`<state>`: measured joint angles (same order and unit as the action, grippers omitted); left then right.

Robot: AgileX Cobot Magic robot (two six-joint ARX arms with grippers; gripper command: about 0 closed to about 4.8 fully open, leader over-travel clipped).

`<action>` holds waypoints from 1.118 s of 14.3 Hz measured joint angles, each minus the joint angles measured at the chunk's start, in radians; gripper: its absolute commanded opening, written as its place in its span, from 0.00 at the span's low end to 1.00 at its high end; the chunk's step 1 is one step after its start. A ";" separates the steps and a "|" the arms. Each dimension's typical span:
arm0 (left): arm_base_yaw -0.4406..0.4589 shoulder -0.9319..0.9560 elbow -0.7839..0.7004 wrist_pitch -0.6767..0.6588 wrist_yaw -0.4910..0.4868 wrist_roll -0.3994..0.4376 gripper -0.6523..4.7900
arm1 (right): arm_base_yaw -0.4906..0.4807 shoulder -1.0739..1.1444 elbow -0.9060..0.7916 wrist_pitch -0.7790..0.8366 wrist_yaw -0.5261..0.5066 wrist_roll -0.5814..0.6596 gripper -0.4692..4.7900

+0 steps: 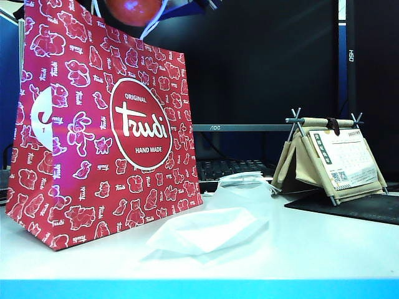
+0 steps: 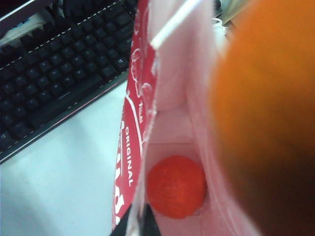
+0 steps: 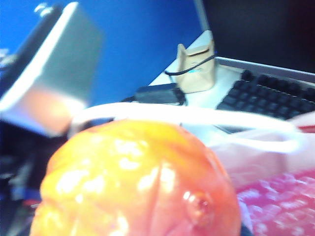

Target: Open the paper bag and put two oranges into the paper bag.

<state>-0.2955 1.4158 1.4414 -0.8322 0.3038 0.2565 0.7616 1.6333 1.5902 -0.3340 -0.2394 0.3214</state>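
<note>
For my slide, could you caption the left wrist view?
One orange lies inside the paper bag; another orange hangs above.

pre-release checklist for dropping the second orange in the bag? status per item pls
1. First orange in the paper bag: ok, it lies on the bag floor in the left wrist view.
2. Bag mouth held open: ok, left gripper shut on the bag's far rim.
3. Second orange held by the right gripper: ok, it fills the right wrist view with a finger beside it; the far finger is hidden.
4. Orange over the opening: ok, it hangs above the mouth between the cord handles.
5. Bag upright: ok.
6. Plastic bag clear of the drop: ok, lying on the table beside the bag.
</note>
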 measured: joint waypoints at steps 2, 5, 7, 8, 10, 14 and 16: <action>0.001 0.000 0.002 0.010 0.006 -0.003 0.11 | 0.004 -0.008 0.031 -0.015 -0.009 0.002 0.08; 0.001 -0.005 0.005 0.026 0.023 -0.009 0.11 | 0.003 -0.003 0.097 -0.087 -0.008 0.005 0.08; 0.000 -0.013 0.008 0.040 0.046 -0.027 0.11 | 0.004 -0.001 0.135 -0.115 -0.008 0.008 0.08; 0.000 -0.013 0.008 0.045 0.053 -0.029 0.11 | 0.004 -0.001 0.149 -0.131 -0.008 0.011 0.08; -0.001 -0.013 0.009 0.050 0.057 -0.029 0.11 | 0.003 0.000 0.175 -0.176 -0.007 0.014 0.08; 0.002 0.001 0.037 0.002 0.035 -0.064 0.11 | 0.005 -0.016 0.192 -0.219 -0.023 0.015 0.08; 0.000 -0.013 0.057 0.013 0.036 -0.070 0.11 | 0.005 -0.011 0.192 -0.254 -0.023 0.016 0.08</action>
<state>-0.2958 1.4033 1.4986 -0.8188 0.3401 0.1864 0.7662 1.6222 1.7817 -0.5884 -0.2619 0.3370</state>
